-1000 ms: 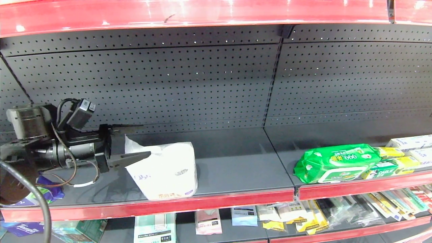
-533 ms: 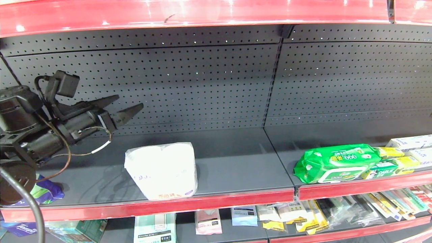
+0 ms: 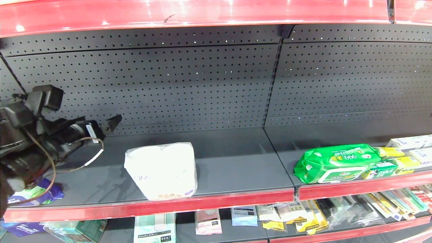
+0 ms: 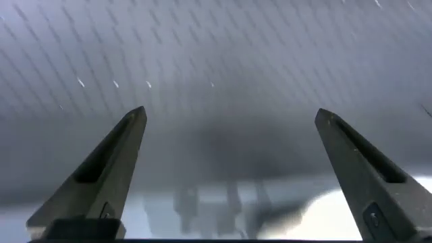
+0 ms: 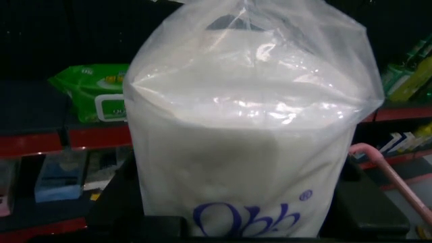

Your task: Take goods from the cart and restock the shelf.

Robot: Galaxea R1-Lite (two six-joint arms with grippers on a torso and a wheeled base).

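The left gripper (image 3: 110, 123) hangs over the left end of a dark shelf (image 3: 233, 162), its two fingers (image 4: 111, 158) spread wide apart with nothing between them. They point at the perforated back panel (image 3: 189, 84). A white toilet roll pack (image 3: 162, 170) stands on the shelf below and to the right of those fingertips, apart from them. A green wet wipes pack (image 3: 332, 162) lies much farther to the right. A purple packet (image 3: 42, 194) sits under the left arm. The right gripper (image 5: 243, 223) is closed around a second toilet roll pack (image 5: 250, 135) in clear plastic, held upright with the shelves behind it.
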